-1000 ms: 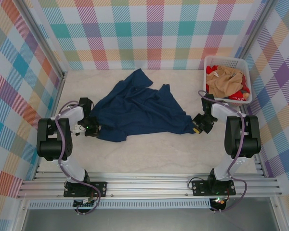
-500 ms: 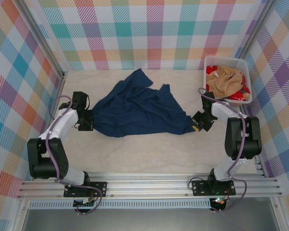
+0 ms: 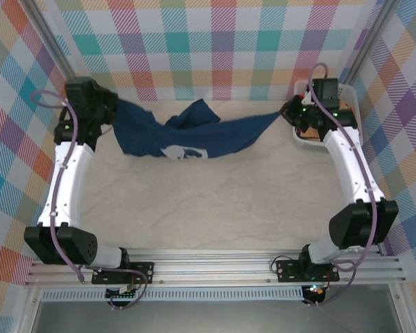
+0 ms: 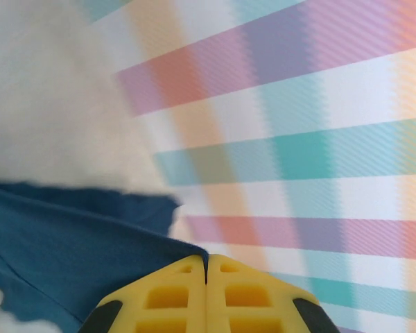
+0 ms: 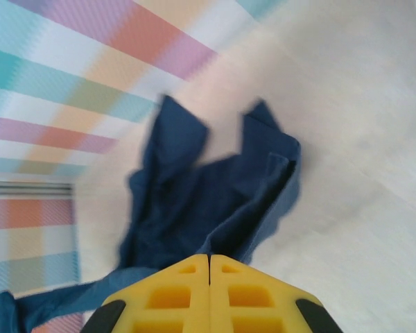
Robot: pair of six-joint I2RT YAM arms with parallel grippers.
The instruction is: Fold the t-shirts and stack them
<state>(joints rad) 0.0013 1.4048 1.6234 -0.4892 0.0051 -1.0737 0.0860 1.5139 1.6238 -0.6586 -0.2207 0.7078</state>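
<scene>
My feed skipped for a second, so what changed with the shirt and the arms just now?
Both arms swung up toward the far wall. The left gripper and right gripper, each shut on an edge of the navy t-shirt, pulled it from a crumpled heap into a raised, stretched span; its white print now shows. The white basket stayed put.

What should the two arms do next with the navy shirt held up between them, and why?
Probably lower both ends together, laying the navy shirt flat on the table. The left gripper and right gripper are each shut on an end, it hangs stretched between them, and its middle sags bunched, not spread for folding.
</scene>
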